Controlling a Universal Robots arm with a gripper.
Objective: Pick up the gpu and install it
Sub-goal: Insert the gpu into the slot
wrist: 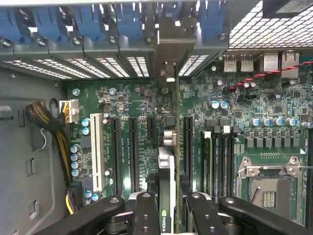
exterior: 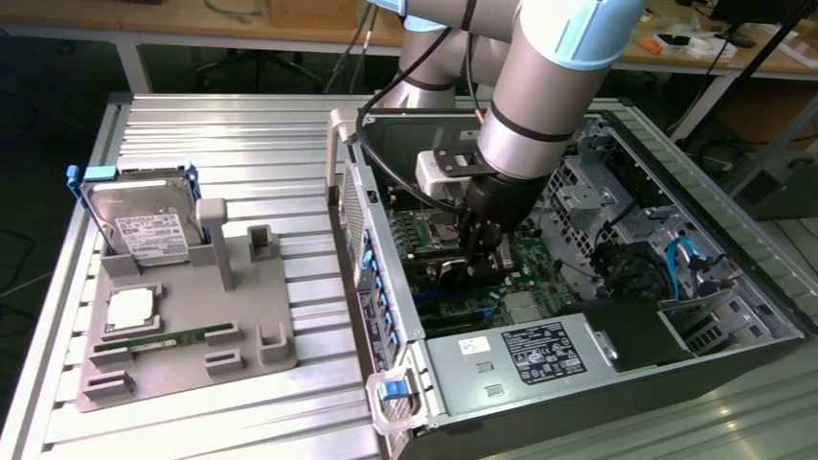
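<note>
You had the gripper (wrist: 167,205) clamped on the gpu (wrist: 166,166), edge-on over the motherboard (wrist: 146,103) slots; seating remained undone.

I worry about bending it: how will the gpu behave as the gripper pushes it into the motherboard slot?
The gpu is held edge-on in the gripper; a thin board, probably stiff but fragile. Standing on its narrow edge, it may tilt if pushed off-line with the motherboard slot.

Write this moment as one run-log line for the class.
arm: inside computer case | gripper: shut on gpu | gpu: edge-on above motherboard slots | hard drive: in grey holder outside case
</note>
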